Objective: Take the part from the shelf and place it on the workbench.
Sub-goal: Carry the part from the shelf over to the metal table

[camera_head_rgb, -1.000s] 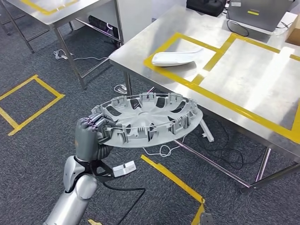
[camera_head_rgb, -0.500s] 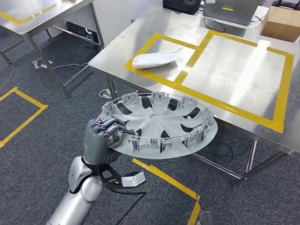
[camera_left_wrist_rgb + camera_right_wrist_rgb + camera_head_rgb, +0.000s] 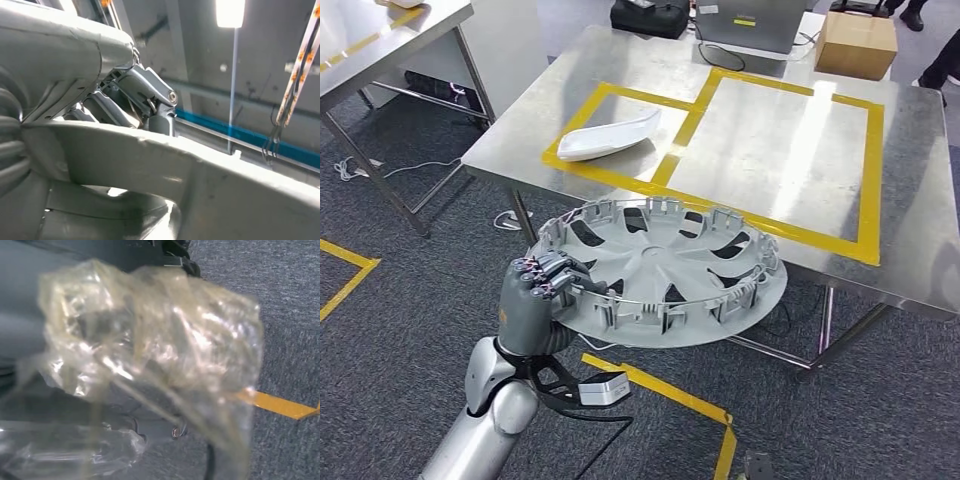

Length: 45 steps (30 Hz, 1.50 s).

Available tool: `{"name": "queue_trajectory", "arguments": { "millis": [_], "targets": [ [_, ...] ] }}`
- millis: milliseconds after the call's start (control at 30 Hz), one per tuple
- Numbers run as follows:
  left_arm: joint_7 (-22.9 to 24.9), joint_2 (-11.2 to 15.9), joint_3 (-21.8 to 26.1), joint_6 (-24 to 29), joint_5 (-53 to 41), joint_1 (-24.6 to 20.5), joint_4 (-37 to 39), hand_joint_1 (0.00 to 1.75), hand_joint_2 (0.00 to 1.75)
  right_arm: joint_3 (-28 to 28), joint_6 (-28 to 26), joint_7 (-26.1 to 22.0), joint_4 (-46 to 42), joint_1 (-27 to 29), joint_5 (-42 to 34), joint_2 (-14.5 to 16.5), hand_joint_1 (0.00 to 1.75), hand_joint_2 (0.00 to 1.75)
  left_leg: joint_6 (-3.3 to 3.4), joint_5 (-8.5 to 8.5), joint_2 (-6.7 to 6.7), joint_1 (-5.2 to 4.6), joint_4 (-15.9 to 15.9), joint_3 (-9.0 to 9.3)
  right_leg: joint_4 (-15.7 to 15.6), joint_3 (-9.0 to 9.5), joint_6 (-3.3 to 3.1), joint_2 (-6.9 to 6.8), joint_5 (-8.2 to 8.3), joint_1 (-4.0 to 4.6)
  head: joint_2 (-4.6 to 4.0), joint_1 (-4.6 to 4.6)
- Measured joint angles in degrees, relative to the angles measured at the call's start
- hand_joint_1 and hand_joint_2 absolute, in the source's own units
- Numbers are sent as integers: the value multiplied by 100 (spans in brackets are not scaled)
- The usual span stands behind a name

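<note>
The view has swung toward the workbench (image 3: 924,260), now square ahead.
The left hand (image 3: 527,305) grips the rim of the grey wheel cover (image 3: 660,270), held flat just before the bench edge; a white tray (image 3: 610,135) lies on the bench; the right hand's state cannot be told.

Left hand (image 3: 525,308) raised forward, fingers (image 3: 546,272) curled, seemingly clamped tight.

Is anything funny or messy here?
Yes, a bit. Crinkly clear plastic is wrapped over the right hand, blurring that camera's view. The left hand carries the big wheel cover by one edge. Nothing looks spilled or broken.
</note>
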Motion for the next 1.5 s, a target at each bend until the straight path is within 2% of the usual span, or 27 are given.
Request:
{"name": "queue_trajectory", "arguments": {
  "millis": [67, 100, 200, 233, 267, 300, 333, 400, 467, 533, 600, 633, 700, 733, 767, 800, 833, 900, 933, 1000, 1133, 1267, 1300, 1333, 1400, 1467, 1500],
  "targets": [
    [1, -1, -2, 0, -2, 0, 0, 175, 175, -1, 0, 1, 0, 11, 0, 0, 0, 0, 24, -1, 19, -2, -8, 4, -9, -2, 25, 21, -3, -7, 0, -1],
    [1, -2, -4, 0, -17, -4, 0, 175, 175, -1, -1, 2, 0, 16, 1, 0, 0, 0, 76, -9, 80, -2, -24, 22, 166, -102, 60, -80, -98, -5, 0, 15],
    [16, -7, -9, 0, -85, -11, 1, 175, 175, 0, -2, 4, 0, 11, 4, 0, 0, 0, 234, -55, 339, -25, -63, 94, 1333, -757, 147, -462, -592, 7, 0, 58],
    [34, -7, -10, -1, -101, -9, 2, 175, 175, 0, -2, 5, 0, 14, 4, 0, 0, 0, 245, -74, 398, -39, -62, 112, 1595, -919, 148, -483, -633, 7, 0, 56],
    [60, -7, -13, -1, -117, -9, 4, 175, 175, 0, -3, 5, 0, 22, 4, 0, 0, 0, 250, -95, 452, -50, -62, 136, 1655, -979, 141, -492, -565, 9, 0, 58],
    [93, -7, -15, -2, -142, -9, 5, 175, 175, 0, -5, 6, 0, 30, 4, 0, 0, 0, 248, -121, 502, -60, -62, 169, 1472, -913, 123, -510, -386, 14, 0, 58],
    [131, -9, -16, -2, -174, -12, 7, 175, 175, 0, -7, 7, 0, 34, 4, 0, 0, 0, 242, -149, 548, -67, -62, 210, 1095, -740, 95, -556, -147, 25, 0, 58],
    [207, -22, -7, -2, -261, -30, 7, 175, 175, 1, -15, 6, 0, 18, 5, 1, 0, 0, 208, -203, 621, -90, -60, 272, 351, -357, 31, -739, 136, 81, 0, 58],
    [292, -51, 18, -1, -359, -46, 7, 175, 175, 2, -25, 1, 0, 3, 3, 3, 0, 0, 161, -228, 686, -113, -62, 292, 73, -197, -15, -835, 141, 132, 0, 46],
    [371, -99, 52, 0, -424, -49, 7, 175, 175, 2, -31, -9, 0, 10, -1, 4, 0, 0, 104, -243, 758, -119, -91, 327, 37, -177, -57, -768, 133, 137, 0, 35],
    [413, -144, 115, 0, -461, -55, 8, 175, 175, 2, -33, -26, 0, 21, -2, 7, 0, 0, 30, -337, 726, -110, -30, 368, -26, -100, -105, -699, 127, 99, 0, 25],
    [419, -160, 152, 0, -470, -63, 10, 175, 175, 3, -33, -35, 0, 16, -2, 8, 0, 0, -3, -458, 649, -104, 174, 294, -55, -55, -131, -668, 121, 77, 0, 11],
    [424, -178, 246, 0, -479, -73, 15, 175, 175, 4, -32, -50, 0, 1, -2, 9, 0, 0, -35, -774, 463, -86, 935, -111, -73, -11, -172, -612, 93, 60, 0, -10],
    [424, -184, 292, 0, -478, -71, 19, 175, 175, 4, -32, -53, 0, 0, -3, 9, 0, 0, -39, -880, 412, -80, 1313, -345, -72, 1, -186, -581, 77, 61, 0, -14],
    [427, -191, 336, 0, -479, -64, 25, 175, 175, 4, -32, -55, 0, 6, -3, 9, 0, 0, -36, -872, 392, -78, 1514, -496, -71, 20, -192, -551, 60, 64, 0, -13],
    [431, -195, 371, 0, -481, -56, 33, 175, 175, 4, -31, -55, 0, 15, -4, 9, 0, 0, -24, -743, 385, -78, 1499, -543, -71, 48, -192, -519, 40, 67, 0, -12],
    [435, -199, 406, 0, -481, -50, 42, 175, 175, 5, -31, -55, 0, 21, -4, 9, 0, 0, -2, -513, 383, -80, 1267, -481, -71, 85, -186, -489, 17, 69, 0, -14],
    [437, -214, 464, 0, -479, -53, 54, 175, 175, 7, -31, -55, 1, 27, -4, 13, 0, 0, 67, -44, 381, -96, 579, -231, -68, 151, -155, -446, -37, 81, 0, -10],
    [432, -233, 491, 0, -472, -66, 57, 175, 175, 8, -32, -55, 1, 25, -5, 16, 0, 0, 107, 61, 381, -106, 264, -114, -61, 159, -126, -436, -63, 90, 0, -9],
    [417, -281, 529, 0, -447, -84, 59, 175, 175, 9, -37, -54, 1, 17, -5, 21, 0, 0, 171, 46, 374, -128, -25, -16, -57, 148, -61, -441, -83, 102, 0, 0],
    [396, -347, 596, -2, -422, -71, 59, 175, 175, 9, -44, -54, 0, 12, -4, 22, 0, 0, 269, -17, 352, -91, -126, 107, 168, 49, 43, -466, -198, 94, 0, 22],
    [381, -394, 636, -1, -407, -71, 61, 175, 175, 10, -49, -54, 0, 9, -4, 21, 0, 0, 324, -123, 350, -85, -135, 225, 1470, -778, 114, -478, -595, 77, 0, 49],
    [379, -397, 647, -1, -404, -65, 64, 175, 175, 10, -50, -54, 0, 20, -4, 21, 0, 0, 322, -161, 346, -86, -134, 269, 1558, -901, 115, -479, -534, 77, 0, 50],
    [376, -400, 660, -2, -403, -57, 67, 175, 175, 11, -50, -53, 0, 31, -4, 21, 0, 0, 317, -204, 343, -86, -134, 328, 1427, -913, 107, -480, -359, 78, 0, 50],
    [372, -416, 680, -2, -401, -51, 71, 175, 175, 11, -50, -51, 1, 43, -4, 21, 0, 0, 292, -309, 339, -84, -142, 472, 728, -692, 68, -485, 150, 86, 0, 48],
    [363, -434, 690, 0, -390, -68, 76, 175, 175, 14, -51, -49, 0, 30, -4, 20, 0, 0, 238, -393, 340, -85, -155, 565, 175, -490, 4, -504, 332, 123, 0, 47],
    [359, -440, 691, 1, -385, -77, 80, 175, 175, 18, -52, -46, 0, 27, -4, 19, 0, 0, 202, -413, 342, -87, -152, 589, 81, -443, -34, -509, 306, 142, 0, 43]
  ]
}}
